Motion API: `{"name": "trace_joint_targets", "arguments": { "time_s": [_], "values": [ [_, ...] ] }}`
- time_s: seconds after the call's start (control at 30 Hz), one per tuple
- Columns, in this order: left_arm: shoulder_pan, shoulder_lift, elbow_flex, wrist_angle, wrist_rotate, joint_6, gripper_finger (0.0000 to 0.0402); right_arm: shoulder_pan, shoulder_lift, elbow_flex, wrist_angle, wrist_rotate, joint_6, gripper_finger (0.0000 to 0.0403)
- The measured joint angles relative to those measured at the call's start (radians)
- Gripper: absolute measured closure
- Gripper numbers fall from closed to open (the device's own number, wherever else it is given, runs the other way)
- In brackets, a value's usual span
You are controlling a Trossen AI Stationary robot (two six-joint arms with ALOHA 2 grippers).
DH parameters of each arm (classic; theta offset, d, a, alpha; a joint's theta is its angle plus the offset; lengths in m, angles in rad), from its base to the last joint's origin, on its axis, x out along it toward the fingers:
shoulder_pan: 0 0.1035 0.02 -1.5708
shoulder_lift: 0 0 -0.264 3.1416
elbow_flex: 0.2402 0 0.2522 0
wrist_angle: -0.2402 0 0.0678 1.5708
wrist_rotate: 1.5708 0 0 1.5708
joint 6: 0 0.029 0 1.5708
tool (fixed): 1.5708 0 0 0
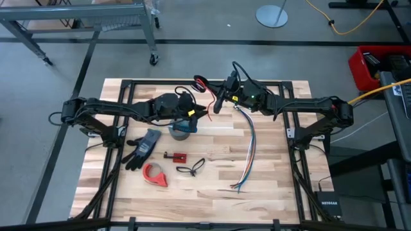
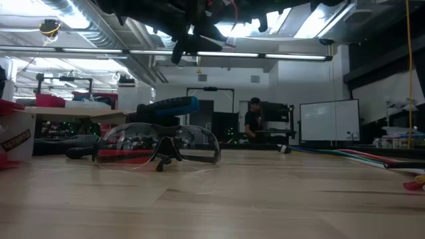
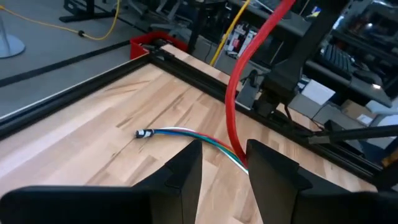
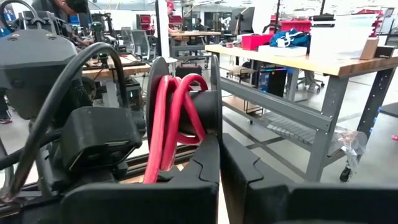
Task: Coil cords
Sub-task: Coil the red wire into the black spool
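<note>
Closest in the right wrist view, the right gripper (image 4: 219, 155) is seen with its fingers drawn together to a hairline gap; whether anything is pinched there cannot be told. Just ahead of it, the red cord (image 4: 174, 106) is wound in a few turns around a dark round part, with one strand dropping beside the fingers.

The table (image 1: 270, 192) is spanned by both arms, which are stretched inward from their own sides and raised clear of the wood, meeting over its far middle. The left gripper (image 3: 225, 168) is held above the boards with its fingers parted wider than the cord, which runs down through that gap close to one finger and does not look clamped. The multicoloured wire bundle (image 1: 249, 151) is left lying in a curve on the wood below, and the grey tape roll (image 1: 181, 130) sits under the left arm.

The coiling is judged partly done: several small loops are formed and held in the air between the grippers, while a length of red strand is left unwound. The remaining strand has yet to be taken up, and the finished coil has yet to be set down on the table
</note>
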Motion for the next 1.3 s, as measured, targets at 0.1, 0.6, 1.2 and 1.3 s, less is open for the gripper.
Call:
{"name": "trace_joint_targets", "arguments": {
  "time_s": [0.1,0.6,1.2,1.3],
  "values": [
    [0.000,0.000,0.000,0.003,0.000,-0.006,0.0284,0.000,0.000,0.000,0.002,0.000,0.000,0.0401],
    [0.000,0.000,0.000,0.018,0.000,-0.001,0.0296,0.000,0.000,0.000,0.050,-0.035,0.001,0.0400],
    [-0.001,0.000,0.000,-0.198,-0.124,0.005,0.0398,0.000,-0.025,-0.001,-0.050,-0.041,0.003,0.0400],
    [0.000,0.000,0.000,-0.225,-0.166,0.023,0.0399,0.002,-0.039,-0.001,-0.092,-0.054,0.017,0.0400]
  ]
}}
